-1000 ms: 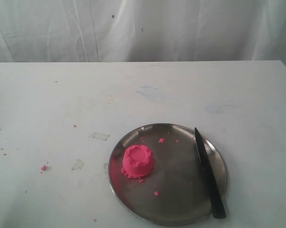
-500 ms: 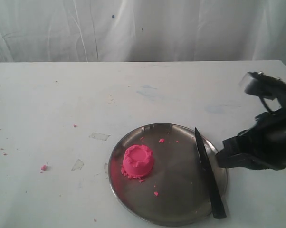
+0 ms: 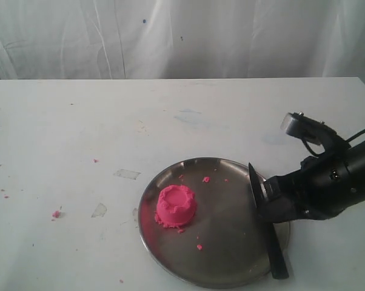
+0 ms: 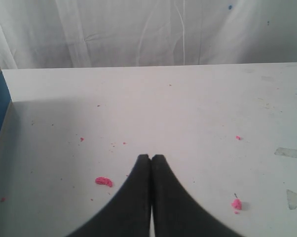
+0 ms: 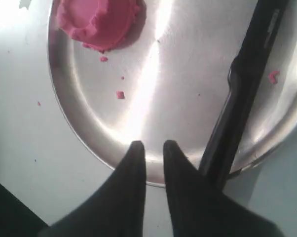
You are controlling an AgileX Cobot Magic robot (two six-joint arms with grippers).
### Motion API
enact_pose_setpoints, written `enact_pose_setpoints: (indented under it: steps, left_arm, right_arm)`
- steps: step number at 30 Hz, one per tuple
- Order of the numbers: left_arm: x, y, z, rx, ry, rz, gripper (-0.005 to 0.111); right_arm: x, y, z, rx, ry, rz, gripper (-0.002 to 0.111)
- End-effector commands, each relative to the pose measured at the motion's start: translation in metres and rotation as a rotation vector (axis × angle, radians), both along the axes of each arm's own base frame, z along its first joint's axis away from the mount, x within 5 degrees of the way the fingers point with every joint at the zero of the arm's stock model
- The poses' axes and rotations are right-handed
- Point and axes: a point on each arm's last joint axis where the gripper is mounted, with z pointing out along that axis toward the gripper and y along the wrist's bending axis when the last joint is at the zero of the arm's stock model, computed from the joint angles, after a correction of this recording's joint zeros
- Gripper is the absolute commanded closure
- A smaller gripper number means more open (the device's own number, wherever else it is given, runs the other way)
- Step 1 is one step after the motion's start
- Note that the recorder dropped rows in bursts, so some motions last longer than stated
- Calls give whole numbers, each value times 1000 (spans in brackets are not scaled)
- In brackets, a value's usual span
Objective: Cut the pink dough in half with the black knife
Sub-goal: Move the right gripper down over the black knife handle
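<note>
Right pincer (image 3: 264, 197) is low over the right side of the steel plate (image 3: 225, 227), just above the black knife (image 3: 278, 259). The wrist view shows that pincer (image 5: 153, 145) with its two fingers a narrow gap apart and nothing between them, its tips hanging over the plate's rim (image 5: 84, 128). The knife (image 5: 242, 94) runs just beside one finger. From the outside view it's hard to say whether the pincer is touching the blade or only hovering above it.

The knife lies along the plate's right edge. Its point aims at the far rim and its handle end pokes out past the near rim over the tabletop (image 3: 79, 121).

The pink dough (image 3: 176, 206) sits whole on the left part of the plate, a round mound with a dented top, well apart from the knife. It shows in the right wrist view too (image 5: 101, 19). A few pink crumbs (image 3: 205, 179) dot the plate, and one more (image 3: 56, 213) lies out on the tabletop to the left.

Left pincer (image 4: 151, 158) hangs over bare tabletop with its fingers pressed together, gripping nothing, and stray pink bits (image 4: 103, 181) lie nearby.
</note>
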Motion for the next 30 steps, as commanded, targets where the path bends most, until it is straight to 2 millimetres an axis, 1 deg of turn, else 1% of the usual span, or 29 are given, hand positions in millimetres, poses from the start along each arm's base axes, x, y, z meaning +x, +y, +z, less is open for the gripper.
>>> enact_pose_setpoints:
  steps: [1, 4, 7, 13, 19, 25, 30]
  left_arm:
    - [0, 0, 0, -9, -8, 2, 107]
    - [0, 0, 0, -9, -8, 2, 107]
    - [0, 0, 0, -9, -8, 2, 107]
    - [0, 0, 0, -9, -8, 2, 107]
    - [0, 0, 0, -9, -8, 2, 107]
    - [0, 0, 0, -9, -8, 2, 107]
    - [0, 0, 0, -9, -8, 2, 107]
  right_arm:
    - [4, -1, -18, -20, 66, 8, 80]
    - [6, -1, -28, -29, 94, 6, 69]
    - [8, -1, -31, -38, 96, -3, 64]
    - [17, -7, -34, -110, 8, -48, 62]
    - [17, -8, -35, -113, 13, -41, 62]
    - [16, -7, -38, -111, 35, -35, 52]
    - [18, -6, -45, -96, 53, -35, 51]
